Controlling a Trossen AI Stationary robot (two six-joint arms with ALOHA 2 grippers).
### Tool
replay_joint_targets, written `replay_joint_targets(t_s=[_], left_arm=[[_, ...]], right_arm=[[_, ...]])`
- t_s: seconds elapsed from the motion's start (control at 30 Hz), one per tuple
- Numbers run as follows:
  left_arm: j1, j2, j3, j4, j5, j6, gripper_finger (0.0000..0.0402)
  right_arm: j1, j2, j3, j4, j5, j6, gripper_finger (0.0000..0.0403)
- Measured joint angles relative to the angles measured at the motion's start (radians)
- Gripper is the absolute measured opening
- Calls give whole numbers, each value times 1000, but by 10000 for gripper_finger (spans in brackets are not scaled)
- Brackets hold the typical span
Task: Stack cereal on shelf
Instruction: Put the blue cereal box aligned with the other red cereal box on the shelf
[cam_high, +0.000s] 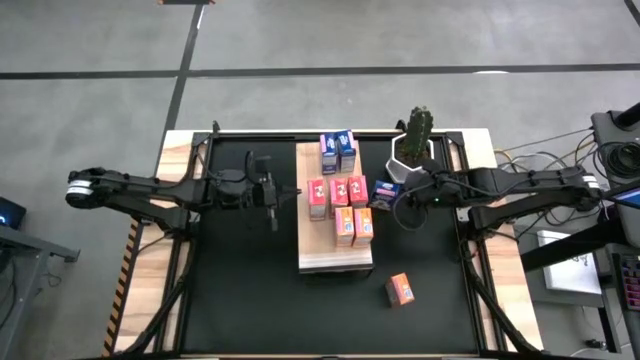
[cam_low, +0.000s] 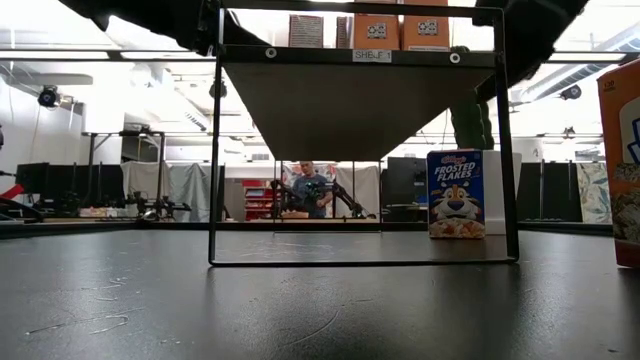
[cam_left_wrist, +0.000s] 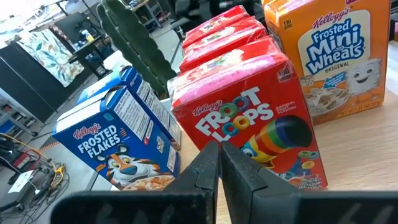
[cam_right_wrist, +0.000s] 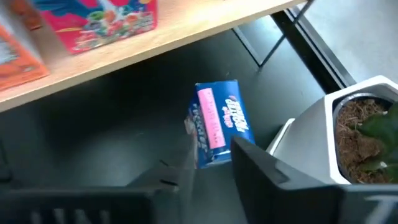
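Observation:
The shelf (cam_high: 335, 262) is a light wood board raised on a black frame (cam_low: 214, 150) over the black mat. On it stand blue (cam_high: 338, 150), pink-red (cam_high: 339, 192) and orange (cam_high: 352, 226) cereal boxes. Another blue Frosted Flakes box (cam_right_wrist: 217, 127) stands upright on the mat beside the shelf's right edge. My right gripper (cam_right_wrist: 211, 152) is open above it, one finger to each side, clear of the box in the low view (cam_low: 455, 195). My left gripper (cam_left_wrist: 219, 152) is shut at the shelf's left edge (cam_high: 290, 192), pointing at a Froot Loops box (cam_left_wrist: 249, 118).
A cactus in a white pot (cam_high: 415, 140) stands on the mat just behind the right gripper, close to the lone blue box. An orange box (cam_high: 400, 290) stands alone on the mat at the near right. A person (cam_low: 305, 190) sits far back in the room.

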Motion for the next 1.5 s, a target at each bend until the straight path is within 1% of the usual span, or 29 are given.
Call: replay_joint_targets(t_s=[0.13, 0.33, 0.47, 0.57, 0.73, 1.03, 1.17, 1.3, 1.5], left_arm=[[0, 1, 0, 4, 0, 1, 0], [0, 1, 0, 4, 0, 1, 0], [0, 1, 0, 4, 0, 1, 0], [0, 2, 0, 2, 0, 1, 0], [0, 2, 0, 2, 0, 1, 0], [0, 2, 0, 2, 0, 1, 0], [0, 2, 0, 2, 1, 2, 0], [0, 2, 0, 3, 1, 6, 0], [0, 2, 0, 3, 1, 6, 0]], right_arm=[[-34, -20, -66, 86, 1, -37, 150], [-80, 7, -122, 162, 8, -143, 235], [-100, 36, -135, 220, 8, -237, 275], [-118, 57, -135, 237, 6, -273, 291], [-139, 96, -135, 235, -26, -281, 290], [-190, 153, -137, 235, -32, -281, 281], [-213, 180, -137, 246, -87, -288, 274], [-219, 200, -137, 257, -106, -293, 251], [-219, 193, -137, 256, -127, -280, 197]])
